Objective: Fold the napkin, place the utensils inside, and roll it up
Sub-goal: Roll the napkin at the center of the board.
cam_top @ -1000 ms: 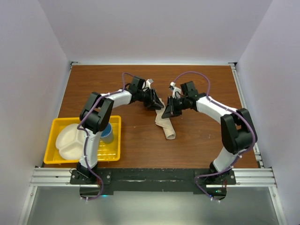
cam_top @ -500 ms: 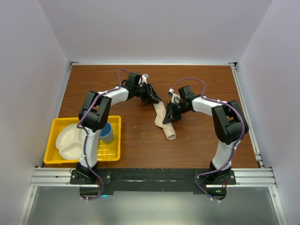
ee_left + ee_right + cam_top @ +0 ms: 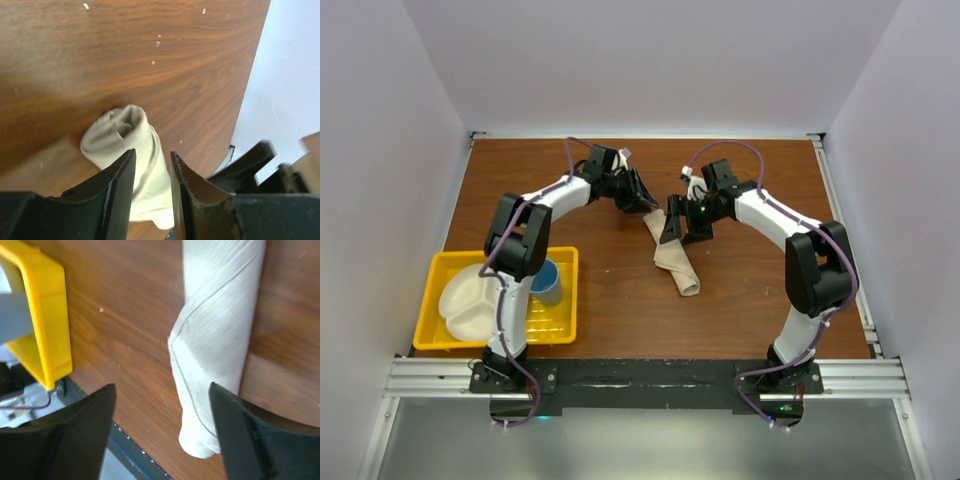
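The beige napkin (image 3: 676,260) lies rolled into a slim tube on the wooden table, running from the middle toward the near right. In the left wrist view the napkin (image 3: 131,135) shows its rolled end. My left gripper (image 3: 645,196) hovers just off its far end, and the left gripper (image 3: 152,159) has its fingers a narrow gap apart, gripping nothing. My right gripper (image 3: 682,226) is over the roll's upper part. In the right wrist view the right gripper (image 3: 162,390) is wide open above the napkin (image 3: 220,335). No utensils are in view.
A yellow tray (image 3: 432,342) at the near left holds a white divided plate (image 3: 465,300) and a blue cup (image 3: 549,286). The tray's corner (image 3: 50,315) shows in the right wrist view. White walls enclose the table on three sides.
My right gripper has gone from shut on the napkin to wide open. My left gripper has drawn back toward the far left, off the roll.
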{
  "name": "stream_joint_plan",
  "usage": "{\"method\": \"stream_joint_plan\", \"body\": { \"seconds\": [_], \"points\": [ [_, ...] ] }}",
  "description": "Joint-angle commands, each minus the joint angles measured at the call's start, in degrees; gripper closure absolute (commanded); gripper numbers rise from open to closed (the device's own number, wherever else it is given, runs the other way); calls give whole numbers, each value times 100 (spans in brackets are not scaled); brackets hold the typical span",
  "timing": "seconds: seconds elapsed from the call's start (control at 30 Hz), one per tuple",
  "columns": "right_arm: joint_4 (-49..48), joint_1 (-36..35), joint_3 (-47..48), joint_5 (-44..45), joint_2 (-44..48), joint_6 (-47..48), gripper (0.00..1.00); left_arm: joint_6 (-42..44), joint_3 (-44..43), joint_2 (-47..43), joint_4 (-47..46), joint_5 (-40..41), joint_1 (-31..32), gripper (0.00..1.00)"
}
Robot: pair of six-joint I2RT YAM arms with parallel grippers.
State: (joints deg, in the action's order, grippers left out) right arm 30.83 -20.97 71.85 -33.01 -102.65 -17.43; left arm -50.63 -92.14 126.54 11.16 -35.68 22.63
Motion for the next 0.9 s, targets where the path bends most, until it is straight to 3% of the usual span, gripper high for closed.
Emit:
{"method": "stream_joint_plan", "body": {
  "seconds": [0.0, 0.27, 0.5, 0.87],
  "points": [
    [1117, 5, 854, 910, 44, 459, 2, 343, -234, -1243, 702, 535, -48, 60],
    [1610, -117, 1199, 2052, -27, 811, 2, 431, 784, -2826, 993, 729, -66, 60],
    [1901, -1004, 1639, 3722, -387, 882, 2, 229, 1900, -4241, 1327, 624, -101, 60],
    [1549, -1655, 1692, 4408, -940, 785, 2, 554, 2015, -4990, 2004, 747, -92, 60]
  ]
}}
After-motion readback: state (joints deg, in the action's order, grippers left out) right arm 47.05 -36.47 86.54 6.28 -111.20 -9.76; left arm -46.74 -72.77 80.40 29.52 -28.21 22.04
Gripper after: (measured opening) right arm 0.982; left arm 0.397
